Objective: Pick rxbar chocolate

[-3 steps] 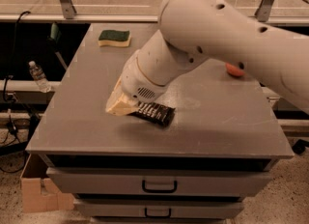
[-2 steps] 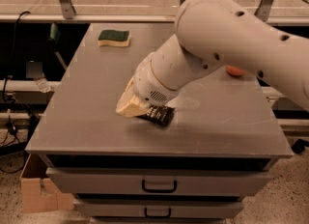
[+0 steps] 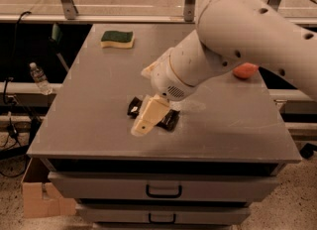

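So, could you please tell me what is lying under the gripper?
The rxbar chocolate lies on the table under the gripper; its black ends show on either side, its middle is covered.

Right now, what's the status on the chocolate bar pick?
Gripper low over the chocolate bar, front centre. Bar lying flat, partly covered by it. Sponge far back, clear of the pick.

White arm (image 3: 237,30) — cream jaws over table (image 3: 94,105)

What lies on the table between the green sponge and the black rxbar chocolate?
Only bare table shows there in the camera view; the gripper is over the rxbar chocolate.
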